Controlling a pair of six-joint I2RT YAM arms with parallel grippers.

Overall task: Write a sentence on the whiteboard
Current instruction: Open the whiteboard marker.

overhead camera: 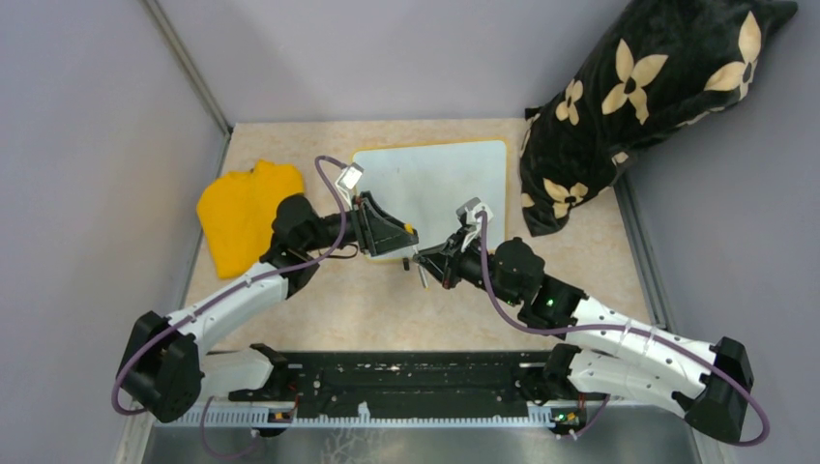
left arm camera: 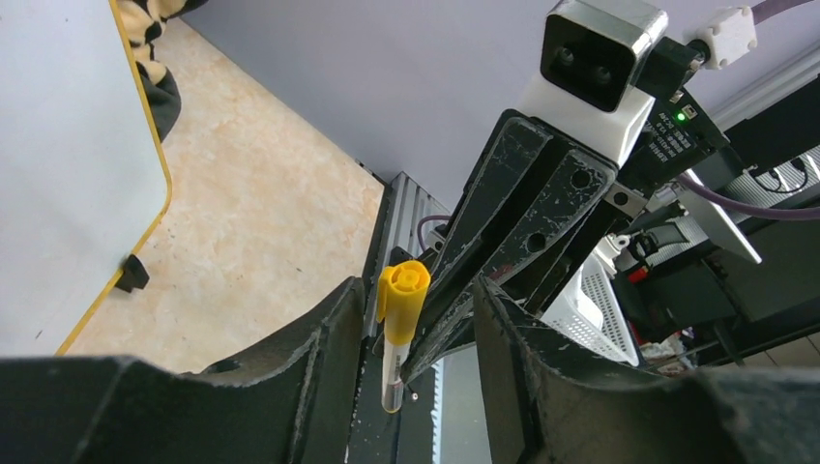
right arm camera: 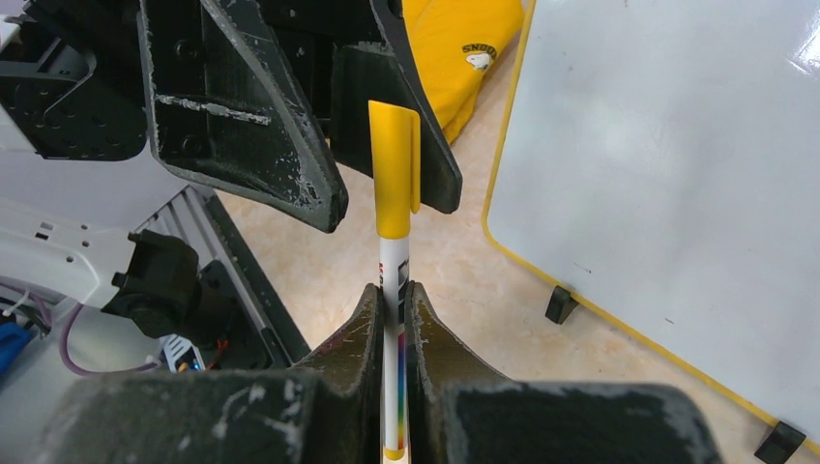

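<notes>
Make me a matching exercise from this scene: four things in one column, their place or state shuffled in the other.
Things:
1. marker
2. whiteboard
3. yellow cloth
4. black flowered cushion

Place or state:
A. at the far right corner of the table
B. no writing visible on it
C. clamped in the right gripper
D. lying left of the whiteboard

Pairs: 1-C, 2-B, 3-D, 4-A.

- Overhead view: even, diffuse light. The small glossy white rectangular board with a thin orange-yellow frame reads pale grey, with only faint, soft shadows along its near edge.
- Right wrist view: a glare streak lies on the board's far part. Beside the board, the white marker pen with a yellow cap is sharp.
- Both wrist views: the foreground nearest the lens is blurred.
</notes>
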